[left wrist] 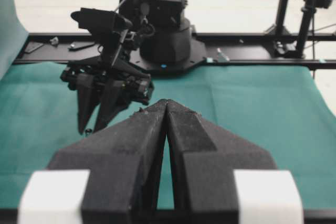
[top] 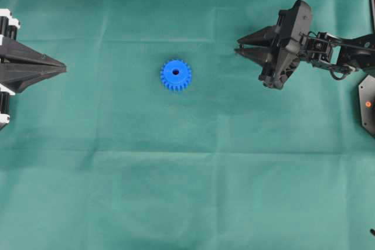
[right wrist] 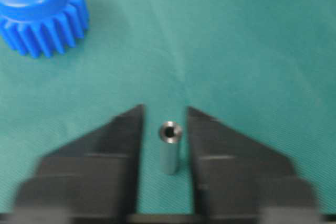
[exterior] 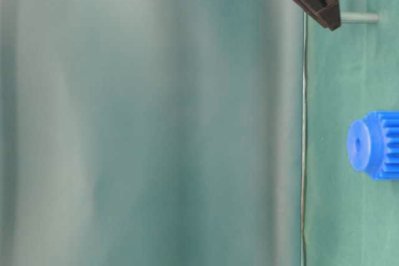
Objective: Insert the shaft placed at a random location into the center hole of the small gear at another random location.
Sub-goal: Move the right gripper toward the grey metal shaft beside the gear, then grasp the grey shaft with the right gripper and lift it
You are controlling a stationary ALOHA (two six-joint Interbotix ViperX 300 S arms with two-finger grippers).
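The small gear (top: 176,74) is bright blue and lies flat mid-table, its center hole (top: 176,72) facing up; it also shows in the right wrist view's top left corner (right wrist: 39,9). The shaft (right wrist: 169,148), a short silver pin with a hollow end, stands on the cloth between the fingers of my right gripper (right wrist: 165,109). A thin gap shows on each side of it, so the jaws are open around it. From table level the shaft (exterior: 360,18) pokes out past the fingertips. My left gripper (top: 63,67) rests shut and empty at the left edge.
Green cloth covers the table. A black plate with an orange dot (top: 367,103) sits at the right edge. In the left wrist view a black rail (left wrist: 252,56) and camera stands (left wrist: 283,14) line the far side behind the right arm's base.
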